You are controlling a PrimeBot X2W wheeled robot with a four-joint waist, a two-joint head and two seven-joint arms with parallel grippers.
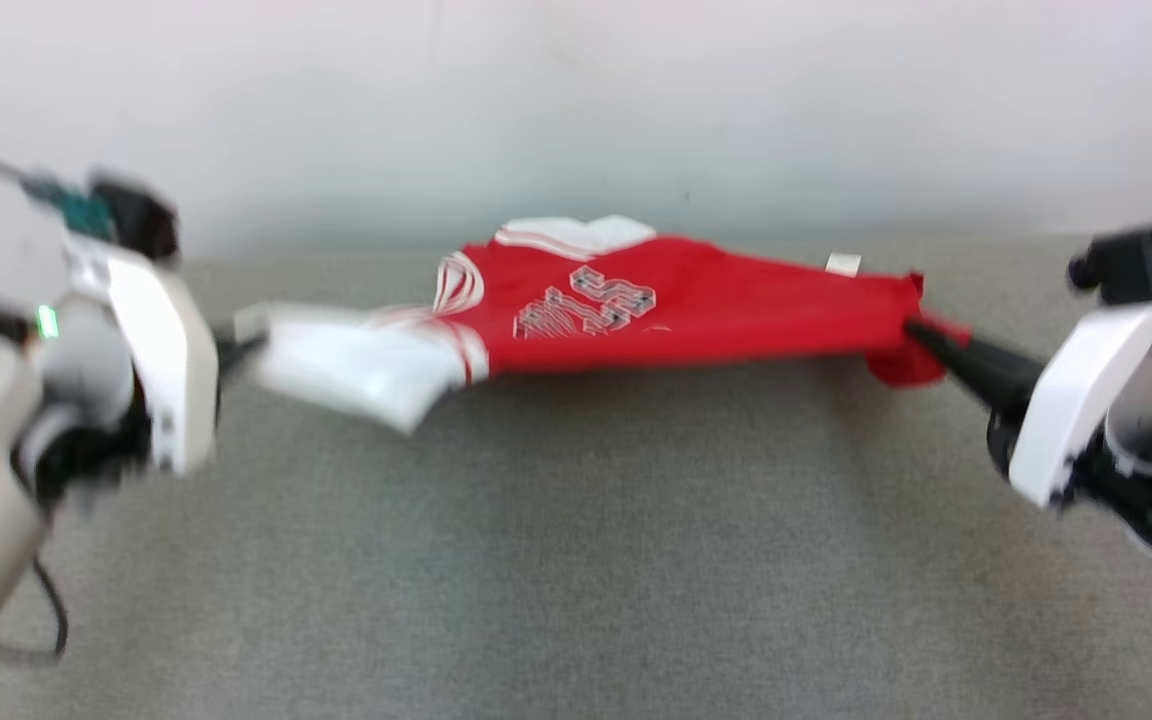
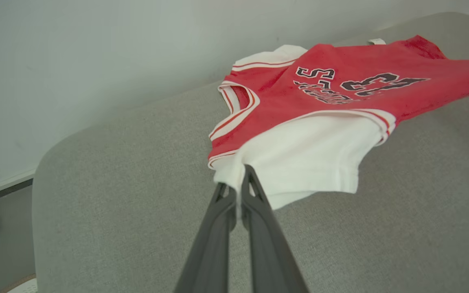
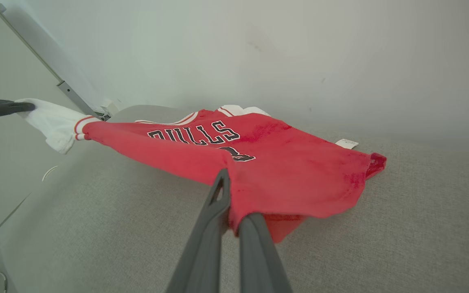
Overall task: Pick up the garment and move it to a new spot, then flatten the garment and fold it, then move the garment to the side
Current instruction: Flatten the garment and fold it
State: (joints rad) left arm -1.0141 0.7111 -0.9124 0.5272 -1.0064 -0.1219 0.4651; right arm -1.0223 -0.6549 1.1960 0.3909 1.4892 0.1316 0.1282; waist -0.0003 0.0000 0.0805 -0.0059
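The garment point(image 1: 636, 310) is a red jersey with white sleeves and black lettering, stretched sideways above the grey cushion point(image 1: 576, 560). My left gripper point(image 1: 236, 345) is shut on the white sleeve's edge at the left. My right gripper point(image 1: 921, 335) is shut on the red hem at the right. In the left wrist view the gripper point(image 2: 240, 183) pinches the white sleeve of the garment point(image 2: 312, 150). In the right wrist view the gripper point(image 3: 232, 203) pinches the red hem of the garment point(image 3: 283, 171), and the left gripper point(image 3: 29, 107) shows at the far left, holding the sleeve.
A pale wall point(image 1: 576, 110) rises directly behind the cushion. The cushion's rounded left edge point(image 2: 39, 171) drops off to the floor. A metal rail point(image 3: 67, 87) runs along the wall by the cushion's left end. Wide grey surface lies in front of the garment.
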